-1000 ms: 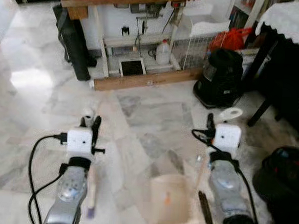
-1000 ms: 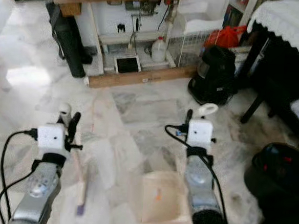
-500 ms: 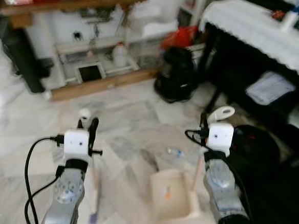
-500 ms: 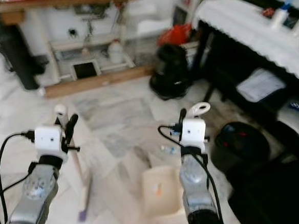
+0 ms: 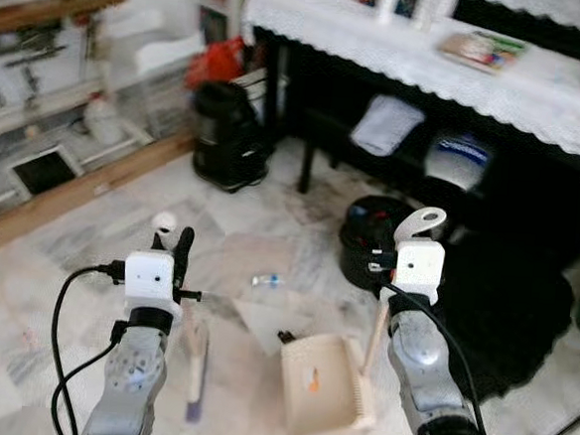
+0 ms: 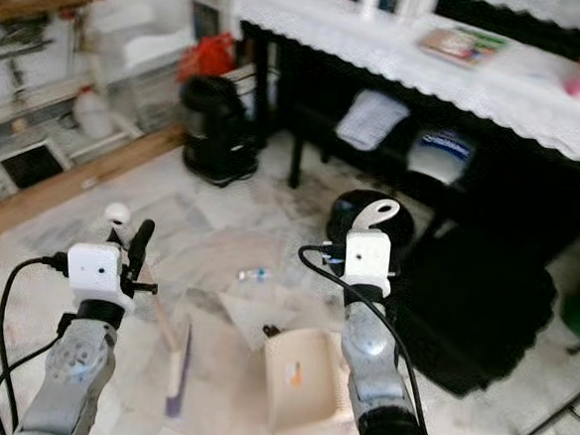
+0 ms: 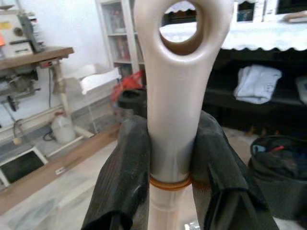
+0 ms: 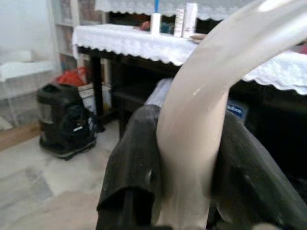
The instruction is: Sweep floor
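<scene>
My left gripper (image 5: pixel 172 237) is shut on the cream broom handle (image 7: pixel 175 96), a black finger (image 7: pixel 122 177) pressing on each side of it. The broom slants down to its purple-tipped head (image 5: pixel 195 375) on the marble floor. My right gripper (image 5: pixel 405 243) is shut on the curved cream handle (image 8: pixel 192 143) of the dustpan (image 5: pixel 320 384), which rests on the floor between my arms. A small piece of litter (image 5: pixel 264 279) lies ahead of the dustpan, and a dark bit (image 5: pixel 285 336) sits at the pan's far corner.
A black table with a white lace cloth (image 5: pixel 402 46) stands close ahead on the right, with bundles and a round black object (image 5: pixel 374 228) beneath it. A black appliance (image 5: pixel 226 133) stands by the table leg. A wooden plank (image 5: pixel 62 197) and shelving lie at the left.
The whole view has swung to the right, so the shelving slid left and the black table came in. Both arms keep their holds on broom and dustpan.
</scene>
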### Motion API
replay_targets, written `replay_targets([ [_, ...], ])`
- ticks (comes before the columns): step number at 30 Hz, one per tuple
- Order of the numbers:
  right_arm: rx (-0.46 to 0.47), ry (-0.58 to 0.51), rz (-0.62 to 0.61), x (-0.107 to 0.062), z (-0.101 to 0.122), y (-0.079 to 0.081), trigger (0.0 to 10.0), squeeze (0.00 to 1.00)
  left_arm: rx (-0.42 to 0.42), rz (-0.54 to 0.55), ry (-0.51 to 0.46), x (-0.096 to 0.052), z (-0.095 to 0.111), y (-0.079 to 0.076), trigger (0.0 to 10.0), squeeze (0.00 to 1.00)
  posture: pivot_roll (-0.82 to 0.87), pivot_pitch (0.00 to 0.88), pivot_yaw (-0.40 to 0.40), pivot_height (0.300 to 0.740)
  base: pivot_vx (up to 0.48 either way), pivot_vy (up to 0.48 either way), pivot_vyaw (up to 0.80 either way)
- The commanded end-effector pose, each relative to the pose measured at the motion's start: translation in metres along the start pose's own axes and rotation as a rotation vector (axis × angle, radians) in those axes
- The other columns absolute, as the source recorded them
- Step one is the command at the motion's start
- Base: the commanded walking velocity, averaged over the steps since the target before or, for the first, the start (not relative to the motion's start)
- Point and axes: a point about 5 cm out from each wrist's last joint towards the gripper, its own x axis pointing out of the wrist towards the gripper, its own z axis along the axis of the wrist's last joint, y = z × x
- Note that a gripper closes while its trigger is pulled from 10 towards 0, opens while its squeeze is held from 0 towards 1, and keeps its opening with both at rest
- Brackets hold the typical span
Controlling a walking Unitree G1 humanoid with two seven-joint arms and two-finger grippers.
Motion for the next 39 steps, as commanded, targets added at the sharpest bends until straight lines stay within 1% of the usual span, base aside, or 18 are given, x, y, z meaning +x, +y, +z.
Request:
replay_targets([
  [1, 0.002, -0.057, 0.018, 0.0054, 0.0120, 0.0061, 10.0, 0.00, 0.019, 0.016, -0.034, 0.0005, 0.0058, 0.0076, 10.0, 0.00, 0.12, 0.082, 0.022, 0.740, 0.000, 0.000, 0.00],
  [16, -0.006, -0.057, 0.003, 0.0049, 0.0116, 0.0024, 10.0, 0.00, 0.015, 0.000, -0.025, 0.0012, 0.0047, 0.0051, 10.0, 0.00, 0.11, 0.084, 0.024, 0.740, 0.000, 0.000, 0.00],
  [26, -0.005, -0.055, 0.003, 0.0045, 0.0113, 0.0029, 10.0, 0.00, 0.022, 0.006, -0.016, 0.0011, 0.0041, 0.0065, 10.0, 0.00, 0.11, 0.092, 0.024, 0.740, 0.000, 0.000, 0.00],
  [39, -0.007, -0.055, 0.002, 0.0041, 0.0113, 0.0024, 10.0, 0.00, 0.021, 0.010, -0.013, 0.0009, 0.0039, 0.0061, 10.0, 0.00, 0.11, 0.096, 0.024, 0.740, 0.302, 0.000, 0.00],
])
